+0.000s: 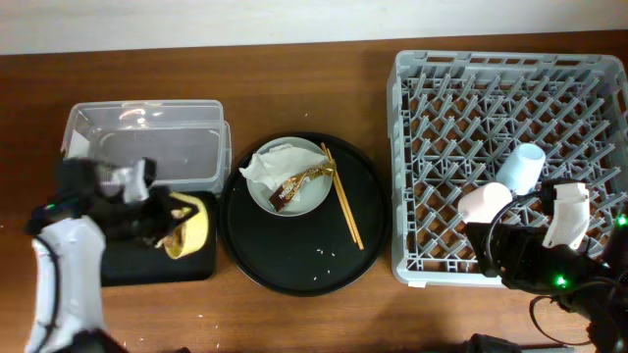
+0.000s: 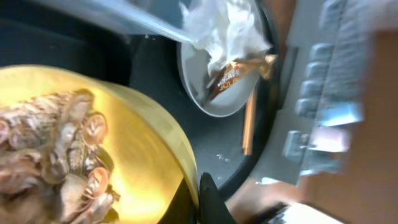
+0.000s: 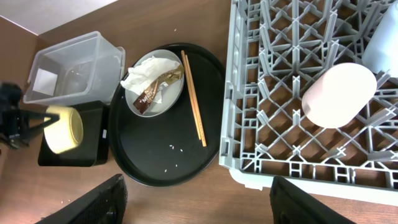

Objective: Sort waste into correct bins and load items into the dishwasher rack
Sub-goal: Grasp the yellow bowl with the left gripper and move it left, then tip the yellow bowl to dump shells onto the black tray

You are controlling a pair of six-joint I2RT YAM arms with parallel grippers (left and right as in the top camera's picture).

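Lower left, the left gripper holds the yellow bowl tilted over the black tray; tip steadily so scraps land inside. Right gripper wide, empty.

I see bare wood on the counter along the near edge, in front of the round tray, and along the far edge behind it. The rack fills the right end, leaving barely a gap beside that tray. At the left end the tub, shallow tray and tilted bowl crowd together.
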